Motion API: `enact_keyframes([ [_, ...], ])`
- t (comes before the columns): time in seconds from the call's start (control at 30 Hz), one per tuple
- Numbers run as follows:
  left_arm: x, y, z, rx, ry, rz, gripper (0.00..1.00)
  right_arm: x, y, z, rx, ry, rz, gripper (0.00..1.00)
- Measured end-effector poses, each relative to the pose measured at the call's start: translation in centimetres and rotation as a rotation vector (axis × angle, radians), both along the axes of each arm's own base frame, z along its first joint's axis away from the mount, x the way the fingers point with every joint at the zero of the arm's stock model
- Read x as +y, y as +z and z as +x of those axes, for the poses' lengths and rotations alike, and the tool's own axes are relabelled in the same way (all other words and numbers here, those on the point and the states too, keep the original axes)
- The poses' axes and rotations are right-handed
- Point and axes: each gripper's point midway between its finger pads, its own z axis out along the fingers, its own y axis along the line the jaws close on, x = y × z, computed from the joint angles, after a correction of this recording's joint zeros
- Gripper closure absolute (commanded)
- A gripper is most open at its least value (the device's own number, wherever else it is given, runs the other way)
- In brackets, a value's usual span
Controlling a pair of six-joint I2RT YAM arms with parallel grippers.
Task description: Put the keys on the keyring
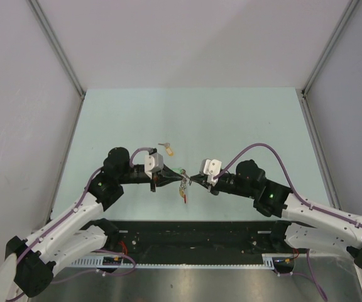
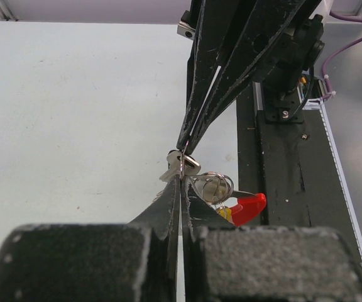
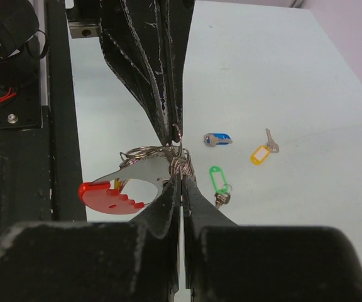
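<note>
Both claws are pinched fully shut on the keyring [image 3: 144, 165]; left gripper [image 2: 180, 178] and right gripper [image 3: 181, 177] meet tip to tip, holding it above the table [image 1: 231, 126]; best to pull steadily and part the thin, springy wire coil without twisting; its red arc looks smooth, rigid plastic; the blue key [image 3: 217, 139] and yellow key [image 3: 263, 151] lie loose nearby.

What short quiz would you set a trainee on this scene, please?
1. True or false: the left end effector and the right end effector are both wide open.
2. The loose key lying on the table beyond the end effectors has which tag colour? A) yellow B) black C) beige
3. Fill in: the plastic part of the keyring is ____.
Key: 1 false; 2 A; 3 red.
</note>
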Motion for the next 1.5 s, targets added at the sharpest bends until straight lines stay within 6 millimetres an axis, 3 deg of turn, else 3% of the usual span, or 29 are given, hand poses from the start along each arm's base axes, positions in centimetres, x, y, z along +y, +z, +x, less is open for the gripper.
enact_keyframes([
  [1.5, 0.04, -0.13, 0.18, 0.001, 0.018, -0.003, 1.00, 0.44, 0.08, 0.24, 0.078, 0.017, 0.044, 1.00],
])
